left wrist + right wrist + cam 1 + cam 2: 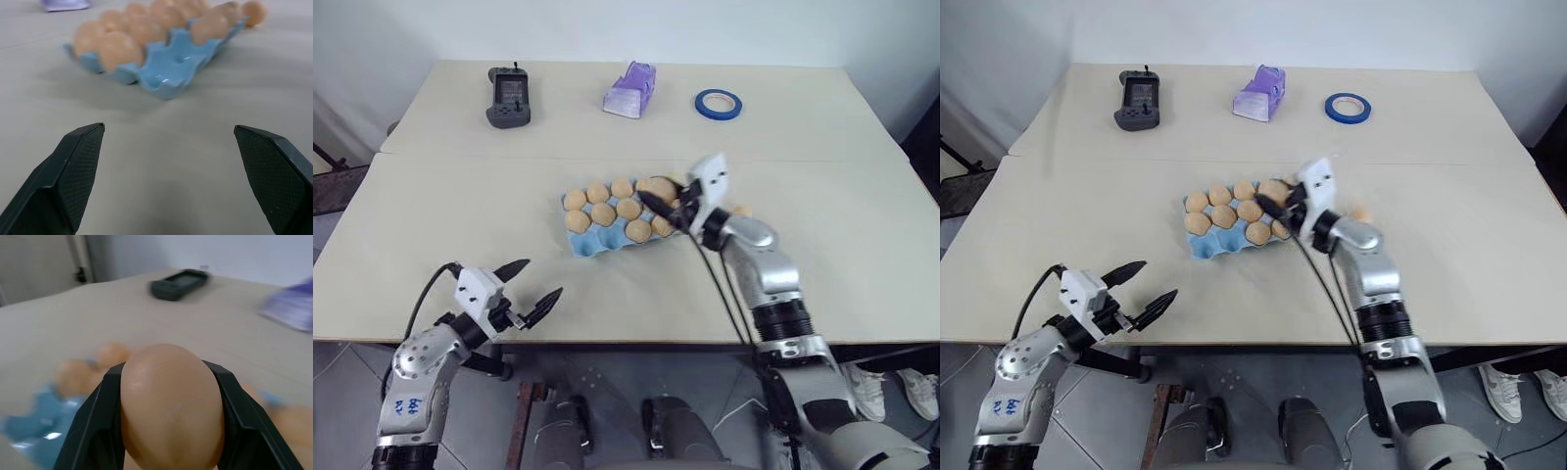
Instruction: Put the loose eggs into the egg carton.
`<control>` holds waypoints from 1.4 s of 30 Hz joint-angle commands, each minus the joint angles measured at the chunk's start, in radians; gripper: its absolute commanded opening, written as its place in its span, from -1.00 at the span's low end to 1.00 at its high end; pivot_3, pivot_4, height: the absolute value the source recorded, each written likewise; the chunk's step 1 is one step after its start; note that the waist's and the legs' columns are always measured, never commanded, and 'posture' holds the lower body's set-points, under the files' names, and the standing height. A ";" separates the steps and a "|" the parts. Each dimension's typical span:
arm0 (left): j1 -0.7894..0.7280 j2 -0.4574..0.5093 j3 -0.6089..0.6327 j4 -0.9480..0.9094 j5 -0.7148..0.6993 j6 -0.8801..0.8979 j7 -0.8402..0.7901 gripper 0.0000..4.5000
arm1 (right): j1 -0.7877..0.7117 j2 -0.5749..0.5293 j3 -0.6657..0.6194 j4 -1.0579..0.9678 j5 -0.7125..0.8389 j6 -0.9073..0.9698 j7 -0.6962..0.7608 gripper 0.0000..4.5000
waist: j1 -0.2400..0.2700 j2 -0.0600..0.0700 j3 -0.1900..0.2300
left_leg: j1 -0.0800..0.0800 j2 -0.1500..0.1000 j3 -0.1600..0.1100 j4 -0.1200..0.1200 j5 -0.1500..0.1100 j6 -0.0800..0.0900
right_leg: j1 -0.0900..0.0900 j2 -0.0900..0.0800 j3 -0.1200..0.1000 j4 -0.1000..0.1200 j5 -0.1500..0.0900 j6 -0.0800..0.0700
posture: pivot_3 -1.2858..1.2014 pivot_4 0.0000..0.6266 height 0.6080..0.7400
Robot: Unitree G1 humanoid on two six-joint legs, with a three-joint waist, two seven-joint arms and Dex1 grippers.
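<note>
The light blue egg carton (pixel 594 246) lies mid-table with several pale orange-tan eggs in its cups. My right gripper (pixel 662 197) hovers over the carton's right end, shut on one egg (pixel 171 411) that sits between both black fingers. A loose egg (pixel 741 210) rests on the table just right of the carton, and from the left wrist it appears past the carton's far corner as the same egg (pixel 254 12). My left gripper (pixel 542 277) stands open near the table's front edge, left of the carton, with nothing between its fingers.
Along the back of the table lie a black handheld device (pixel 509 96), a purple-white tissue pack (pixel 629 90) and a blue tape roll (pixel 718 103). A seam crosses the table behind the carton. The front edge runs under my left gripper.
</note>
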 commanded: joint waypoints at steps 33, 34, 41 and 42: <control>-0.182 0.005 -0.184 0.015 0.008 -0.005 -0.104 1.00 | 0.501 -0.269 -0.321 -0.385 0.081 -0.182 0.044 0.98 | 0.025 -0.001 -0.001 | -0.002 -0.001 0.001 -0.006 -0.003 0.000 | 0.001 0.001 0.000 -0.010 -0.001 -0.002 | 0.03 -0.52 1.00; -0.193 0.006 -0.202 0.026 0.014 -0.005 -0.117 1.00 | 0.550 -0.281 -0.361 -0.371 0.064 -0.217 0.019 0.98 | 0.026 -0.001 -0.001 | -0.002 -0.001 0.001 -0.006 -0.002 0.000 | 0.001 0.001 -0.001 -0.010 -0.001 -0.002 | 0.03 -0.52 1.00; -0.236 -0.003 -0.262 0.082 0.040 -0.041 -0.161 1.00 | 0.734 -0.279 -0.482 -0.291 0.035 -0.341 -0.086 0.98 | 0.016 -0.001 -0.001 | 0.001 0.000 0.001 -0.003 -0.002 0.000 | 0.002 0.004 0.001 -0.008 -0.001 -0.001 | 0.03 -0.52 1.00; -0.246 -0.007 -0.267 0.091 0.041 -0.043 -0.162 1.00 | 0.746 -0.278 -0.482 -0.279 0.033 -0.350 -0.091 0.98 | 0.017 -0.002 -0.001 | 0.002 0.000 0.000 -0.002 -0.002 0.000 | 0.002 0.004 0.002 -0.006 -0.001 -0.001 | 0.03 -0.52 1.00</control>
